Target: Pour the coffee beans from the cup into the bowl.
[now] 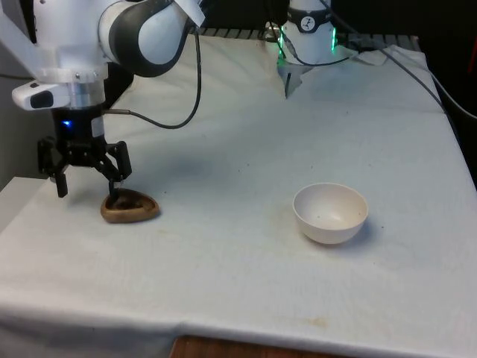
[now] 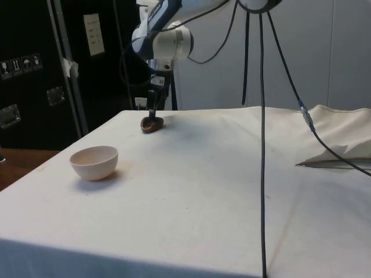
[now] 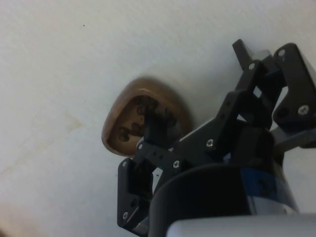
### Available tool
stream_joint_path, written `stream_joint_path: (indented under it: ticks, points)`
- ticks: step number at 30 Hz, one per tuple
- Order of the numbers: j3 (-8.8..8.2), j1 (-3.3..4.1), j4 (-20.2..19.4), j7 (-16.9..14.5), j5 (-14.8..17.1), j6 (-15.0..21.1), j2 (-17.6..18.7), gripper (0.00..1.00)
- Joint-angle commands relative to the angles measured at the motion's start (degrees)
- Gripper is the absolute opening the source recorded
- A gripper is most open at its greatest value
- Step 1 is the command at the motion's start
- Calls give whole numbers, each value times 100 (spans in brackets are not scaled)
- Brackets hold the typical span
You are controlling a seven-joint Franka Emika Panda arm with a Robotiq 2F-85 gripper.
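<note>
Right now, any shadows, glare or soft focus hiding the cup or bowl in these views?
Front view: even light, a soft shadow by the brown cup and under the white bowl, no glare. Side view: the bowl is clear, the cup small and partly behind the gripper. Wrist view: the fingers are close and soft, covering part of the cup and the beans inside.

A bench (image 1: 246,134) under a white cloth carries two things. A low brown wooden cup (image 1: 130,206) with dark coffee beans inside sits at the front view's lower left. A round white ceramic bowl (image 1: 330,212) stands upright, right of centre, well apart from the cup. Faint brownish stains mark the cloth between them.
</note>
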Motion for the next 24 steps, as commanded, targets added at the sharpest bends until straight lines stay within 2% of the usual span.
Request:
stream_joint_path:
  ticks: [1, 6, 7, 9, 16, 17, 19, 24]
  points:
    - [-52, 17, 40, 52, -57, -103, 23, 100]
    - [-143, 74, 69, 69, -103, -241, 29, 100]
    - [-97, 52, 34, 0, -29, -155, 0, 100]
    - [-178, 92, 80, 74, -115, -286, 34, 100]
    - [-252, 138, 109, 74, -155, -401, 52, 100]
    - [-212, 126, 57, 6, -92, -332, 11, 100]
    - [-264, 149, 115, 74, -160, -413, 57, 100]
    - [-246, 149, 115, 52, -132, -378, 69, 100]
